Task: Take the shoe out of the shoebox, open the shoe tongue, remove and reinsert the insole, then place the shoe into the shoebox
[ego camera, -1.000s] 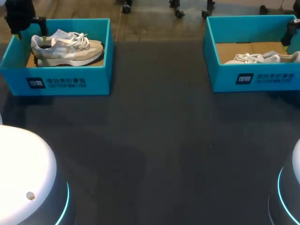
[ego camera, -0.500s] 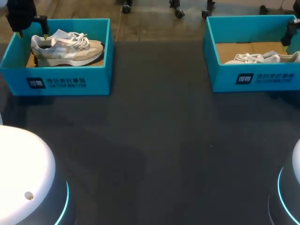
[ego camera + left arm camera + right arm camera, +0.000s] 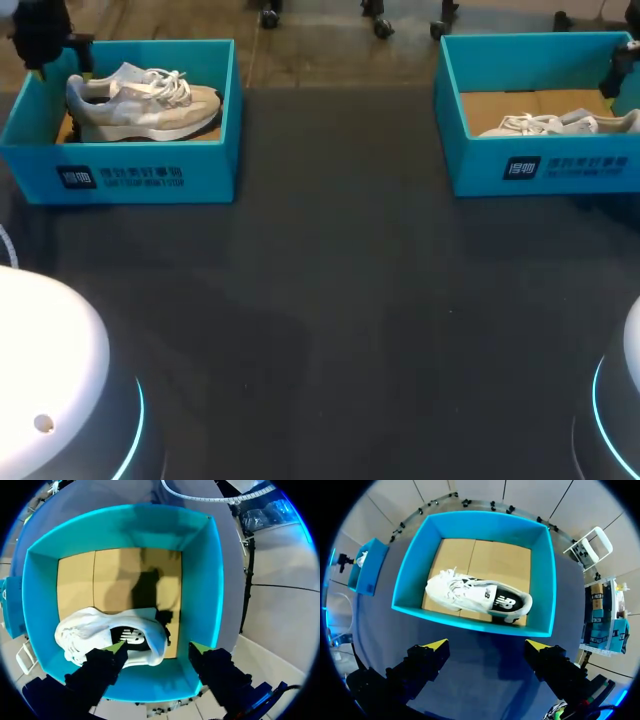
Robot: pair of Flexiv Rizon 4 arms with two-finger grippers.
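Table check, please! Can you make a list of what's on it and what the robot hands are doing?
Surface: dark table, bare in the middle.
Job's things: left shoe lies in the left shoebox; right shoe lies in the right shoebox.
Clutter: nothing seen.
Grippers: left gripper open, above the left shoe's heel end; right gripper open, over the table beside the right shoebox.
Cables: a white cable at the table's left edge.
Surroundings: wheeled stands on the floor beyond the table, a white chair, shelves.

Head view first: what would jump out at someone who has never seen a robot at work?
Two bright blue boxes on the dark table: the left shoebox holds the left sneaker, the right shoebox the right sneaker. The left gripper hangs open over the left sneaker's heel; the right gripper hovers open near the right shoebox.
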